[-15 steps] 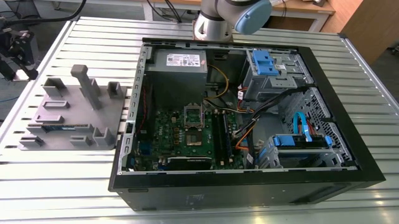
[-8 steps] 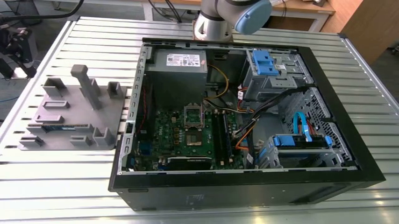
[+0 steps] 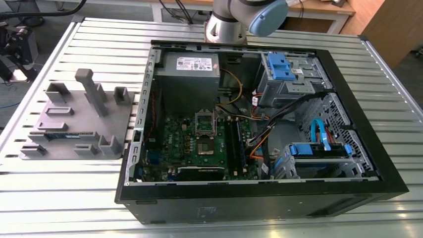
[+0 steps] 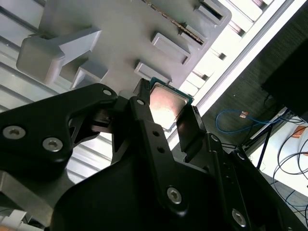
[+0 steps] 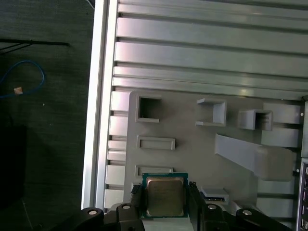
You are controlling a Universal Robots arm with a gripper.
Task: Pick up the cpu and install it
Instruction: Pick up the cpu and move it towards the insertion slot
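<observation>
The cpu (image 5: 165, 195) is being pinched by its edges between the fingers (image 5: 196, 204), and is best being kept level, never squeezed harder.

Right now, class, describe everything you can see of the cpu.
In both wrist views the cpu is a small flat square: a shiny silver-grey metal lid on a green board showing as a thin border. Lid toward the cameras, it sits between the gripper's black fingers, which meet two opposite edges, over the grey tray.
</observation>
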